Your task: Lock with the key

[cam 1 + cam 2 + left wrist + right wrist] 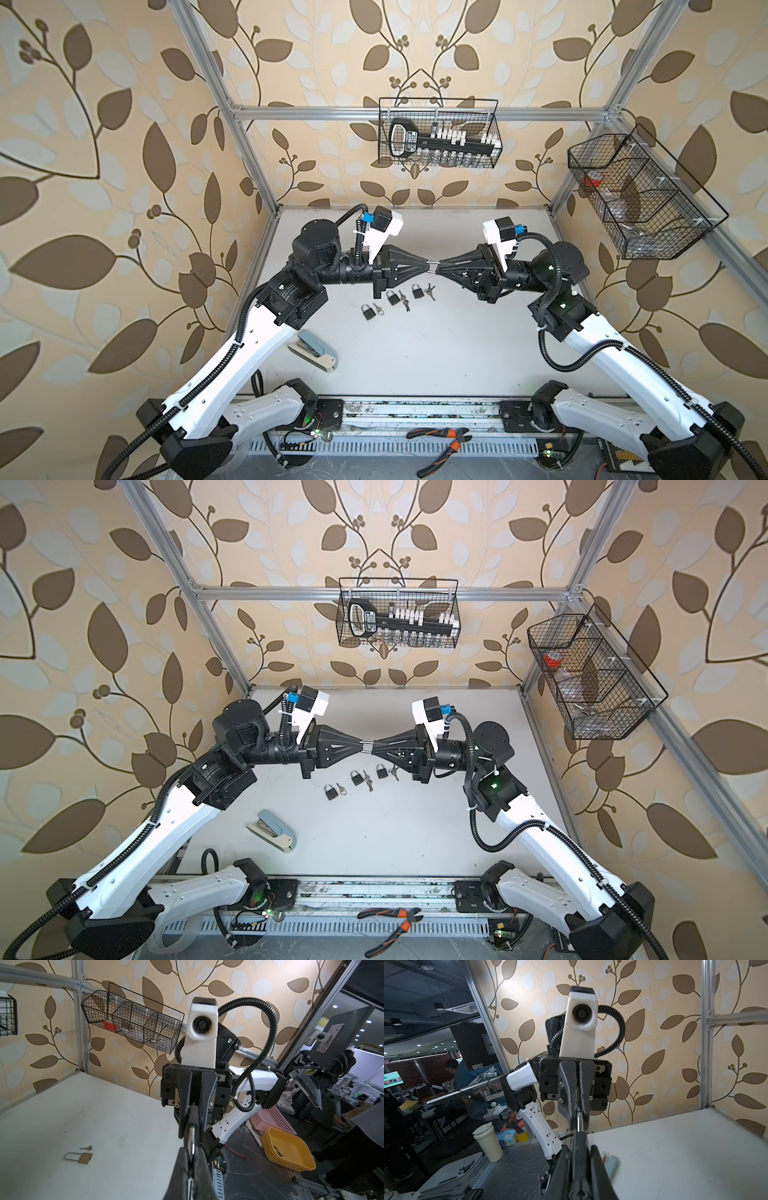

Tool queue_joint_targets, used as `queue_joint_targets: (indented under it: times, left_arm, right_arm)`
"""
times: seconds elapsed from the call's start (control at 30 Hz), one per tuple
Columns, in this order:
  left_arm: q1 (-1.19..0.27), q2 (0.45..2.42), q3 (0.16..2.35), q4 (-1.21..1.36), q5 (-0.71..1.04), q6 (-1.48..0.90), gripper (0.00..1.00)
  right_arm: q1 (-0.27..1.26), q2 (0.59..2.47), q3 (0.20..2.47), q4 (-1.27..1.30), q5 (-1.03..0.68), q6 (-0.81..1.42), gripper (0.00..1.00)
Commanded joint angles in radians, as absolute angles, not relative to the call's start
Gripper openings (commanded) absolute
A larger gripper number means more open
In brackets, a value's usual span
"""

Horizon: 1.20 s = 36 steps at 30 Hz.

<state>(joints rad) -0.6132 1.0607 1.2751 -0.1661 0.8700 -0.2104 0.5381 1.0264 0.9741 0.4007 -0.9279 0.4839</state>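
Note:
A padlock hangs in mid-air between my two grippers, which meet tip to tip above the table in both top views. My left gripper (428,266) (192,1150) is shut on its silver shackle (433,266) (192,1136). My right gripper (439,266) (580,1148) is shut on its black body (579,1155). Three black padlocks (367,311) (392,297) (417,291) lie on the table below, each with a key or keys beside it (378,308) (404,300) (430,291). A brass padlock (85,1157) and a small key (86,1148) lie on the table in the left wrist view.
A blue-grey stapler (313,351) (611,1164) lies at the front left of the white table (457,353). Wire baskets hang on the back rail (438,133) and the right rail (640,195). Orange-handled pliers (440,446) lie beyond the front rail.

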Motion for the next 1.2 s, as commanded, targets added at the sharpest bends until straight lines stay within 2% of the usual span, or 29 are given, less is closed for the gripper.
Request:
queue_joint_targets:
  times: [0.0, 0.1, 0.23, 0.3, 0.33, 0.77, 0.93, 1.07, 1.17]
  left_arm:
    - [-0.599, 1.049, 1.279, -0.147, 0.924, -0.239, 0.0]
    - [-0.599, 1.036, 1.286, -0.169, 0.91, -0.228, 0.0]
    - [-0.599, 1.025, 1.3, -0.201, 0.881, -0.203, 0.4]
    - [-0.6, 1.019, 1.305, -0.217, 0.858, -0.189, 0.5]
    - [-0.6, 1.014, 1.304, -0.219, 0.839, -0.184, 0.52]
    - [-0.599, 1.032, 1.296, -0.199, 0.831, -0.178, 0.51]
    - [-0.598, 1.053, 1.304, -0.19, 0.858, -0.188, 0.36]
    - [-0.599, 1.058, 1.298, -0.181, 0.861, -0.192, 0.32]
    - [-0.599, 1.063, 1.296, -0.181, 0.868, -0.194, 0.23]
  right_arm:
    - [0.531, 1.021, 1.036, 0.377, -0.928, 0.42, 0.0]
    - [0.53, 1.014, 1.063, 0.262, -0.911, 0.331, 0.0]
    - [0.529, 1.02, 1.074, 0.258, -0.947, 0.339, 0.0]
    - [0.529, 1.017, 1.071, 0.263, -0.956, 0.343, 0.0]
    - [0.529, 1.017, 1.072, 0.264, -0.958, 0.345, 0.0]
    - [0.531, 1.04, 1.077, 0.262, -1.016, 0.372, 0.0]
    - [0.531, 1.042, 1.072, 0.277, -1.022, 0.382, 0.0]
    - [0.532, 1.037, 1.068, 0.291, -1.013, 0.389, 0.0]
    - [0.531, 1.037, 1.068, 0.295, -1.009, 0.391, 0.0]
